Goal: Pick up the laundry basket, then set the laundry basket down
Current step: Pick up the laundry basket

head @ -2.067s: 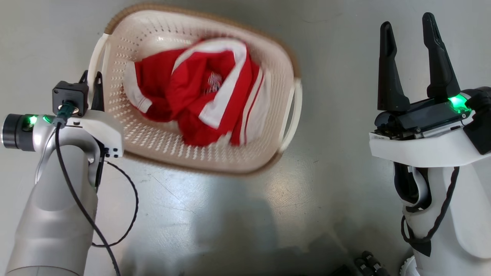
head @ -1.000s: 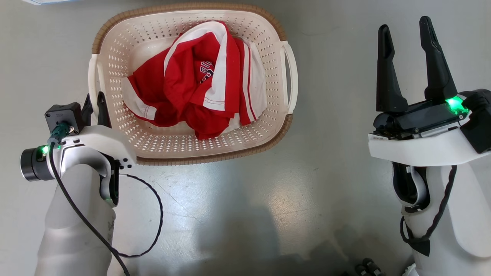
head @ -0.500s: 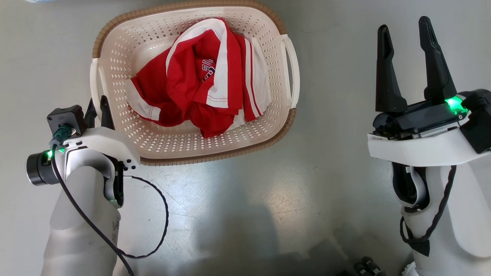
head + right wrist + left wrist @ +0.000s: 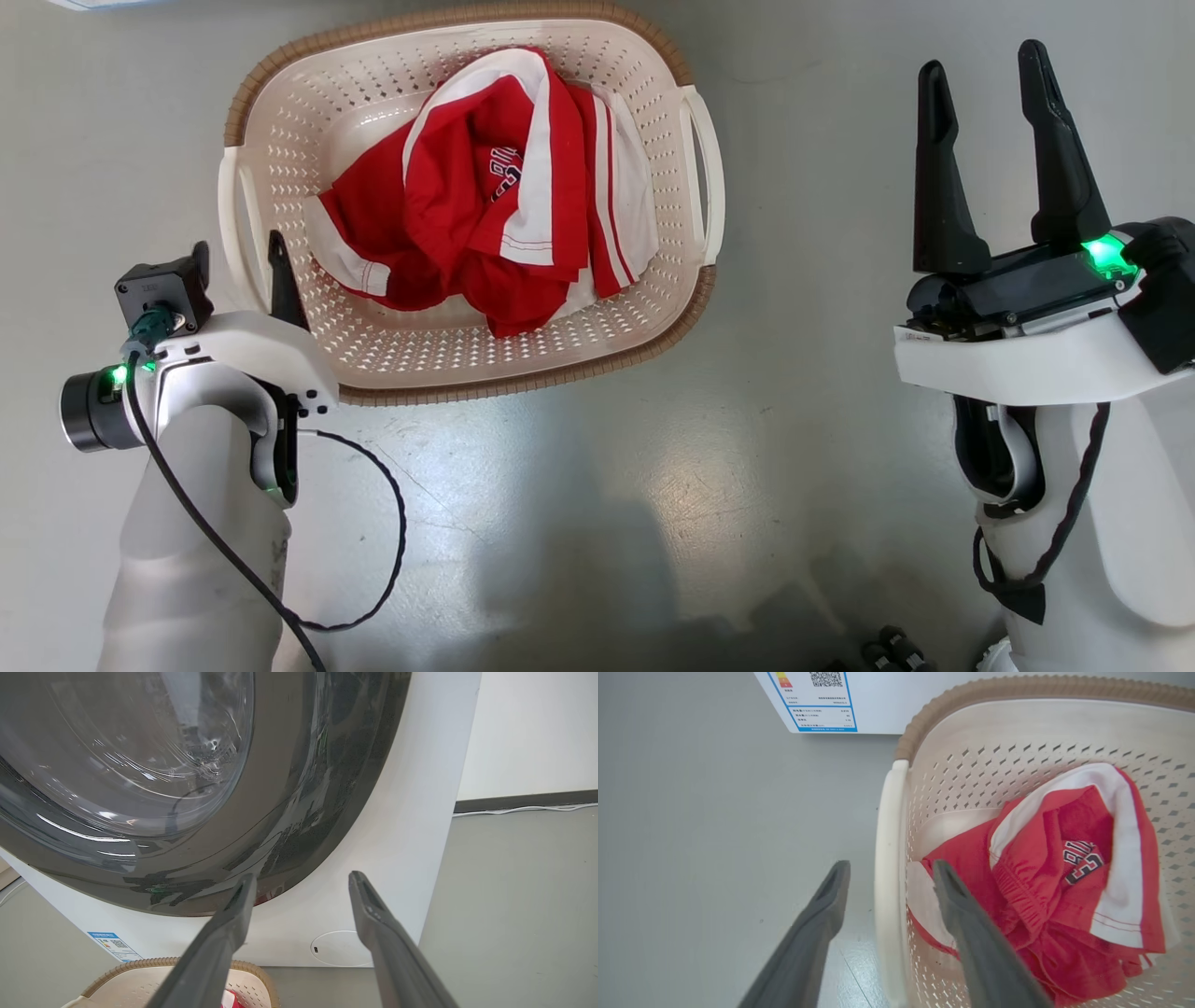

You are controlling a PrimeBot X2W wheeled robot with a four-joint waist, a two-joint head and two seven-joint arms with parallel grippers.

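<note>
Laundry basket [image 4: 523, 385] on floor [image 4: 579, 532], red garment [image 4: 457, 224] inside.
Left gripper [image 4: 238, 245] jaws apart astride its side handle [image 4: 888, 812]; right gripper [image 4: 985, 63] jaws wide, empty.

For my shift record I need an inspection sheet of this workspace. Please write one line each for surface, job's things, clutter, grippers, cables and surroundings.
Surface: grey glossy floor, glare patches.
Job's things: laundry basket standing on the floor, red and white garment inside.
Clutter: small dark parts at the head view's lower edge, too cropped to name.
Grippers: left gripper open, fingers either side of the basket's loop handle, not clamping it; right gripper open, empty, apart from the basket.
Cables: black cable loops from the left wrist; black cord hangs on the right arm.
Surroundings: white washing machine with dark round door; energy label on it; wall with dark skirting.
</note>
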